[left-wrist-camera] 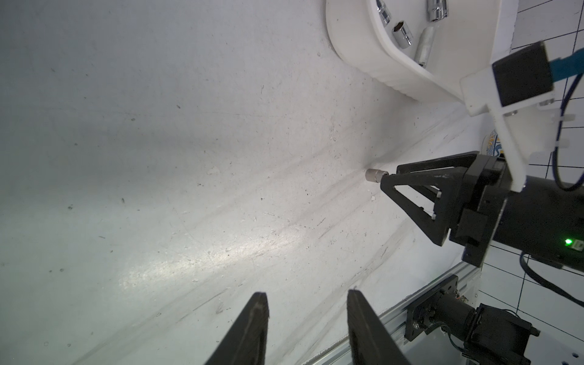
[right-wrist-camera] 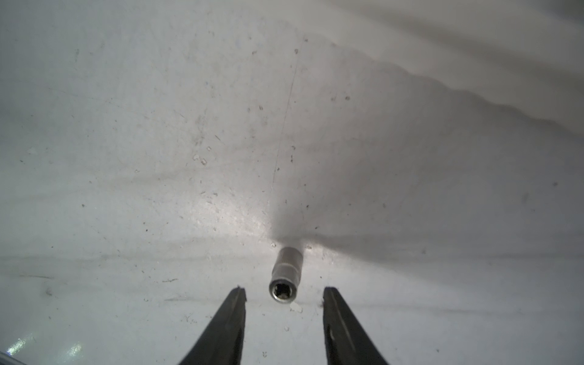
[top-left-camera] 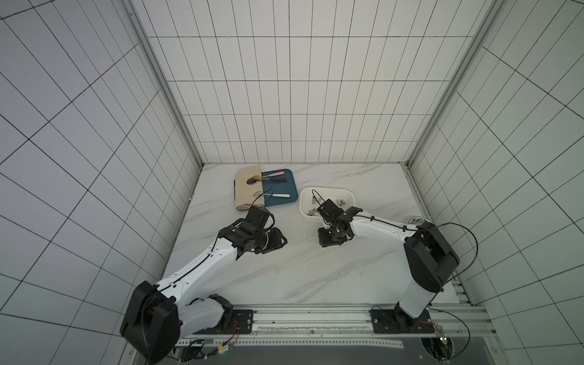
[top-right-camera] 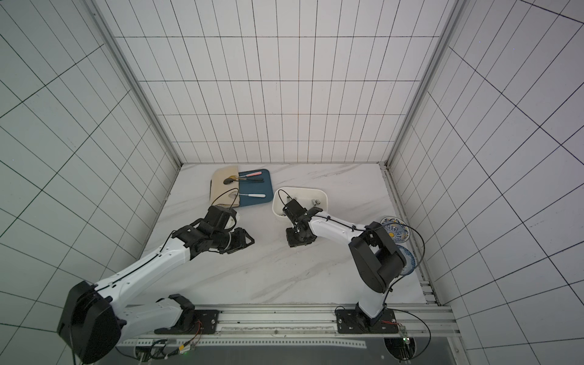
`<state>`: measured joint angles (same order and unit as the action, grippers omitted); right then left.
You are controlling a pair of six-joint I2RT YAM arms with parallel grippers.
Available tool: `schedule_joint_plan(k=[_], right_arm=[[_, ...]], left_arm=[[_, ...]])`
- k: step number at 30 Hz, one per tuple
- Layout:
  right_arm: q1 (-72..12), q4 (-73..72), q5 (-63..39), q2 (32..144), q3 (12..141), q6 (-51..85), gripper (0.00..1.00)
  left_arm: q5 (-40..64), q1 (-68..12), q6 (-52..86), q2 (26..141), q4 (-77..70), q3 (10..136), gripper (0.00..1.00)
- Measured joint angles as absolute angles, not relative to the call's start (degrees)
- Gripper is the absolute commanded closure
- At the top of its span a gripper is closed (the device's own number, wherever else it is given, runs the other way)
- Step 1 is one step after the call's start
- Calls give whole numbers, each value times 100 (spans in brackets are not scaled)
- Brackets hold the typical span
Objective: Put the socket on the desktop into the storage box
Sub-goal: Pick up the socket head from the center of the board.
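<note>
Your right gripper (right-wrist-camera: 283,289) stood with its jaws parted, grasping nothing. The steel socket (right-wrist-camera: 286,278) stood upright on the marble desktop (right-wrist-camera: 126,158), its open end just between the fingertips (right-wrist-camera: 235,303) with a gap on either side. It stood near the white storage box (top-left-camera: 331,189) but outside it (several other sockets (left-wrist-camera: 403,34) already lay inside). Your left gripper (left-wrist-camera: 307,294) hovered over the desktop, well apart from the socket, jaws spread and empty.
</note>
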<state>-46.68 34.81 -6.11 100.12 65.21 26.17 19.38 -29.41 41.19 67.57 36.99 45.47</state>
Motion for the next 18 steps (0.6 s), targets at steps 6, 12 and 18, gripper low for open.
schedule_joint_plan(k=[6, 12, 18], right_arm=[[-4692, 3481, -609, 10189, 6528, 2665, 62], [-4692, 3481, -607, 10318, 6530, 2674, 68], [-4692, 3479, -604, 10320, 6536, 2672, 81]], left_arm=[[1938, -2941, 4119, 6759, 3684, 4539, 56], [1938, -2941, 4119, 6768, 3660, 4539, 57], [1935, -2941, 4121, 6794, 3656, 4539, 57]])
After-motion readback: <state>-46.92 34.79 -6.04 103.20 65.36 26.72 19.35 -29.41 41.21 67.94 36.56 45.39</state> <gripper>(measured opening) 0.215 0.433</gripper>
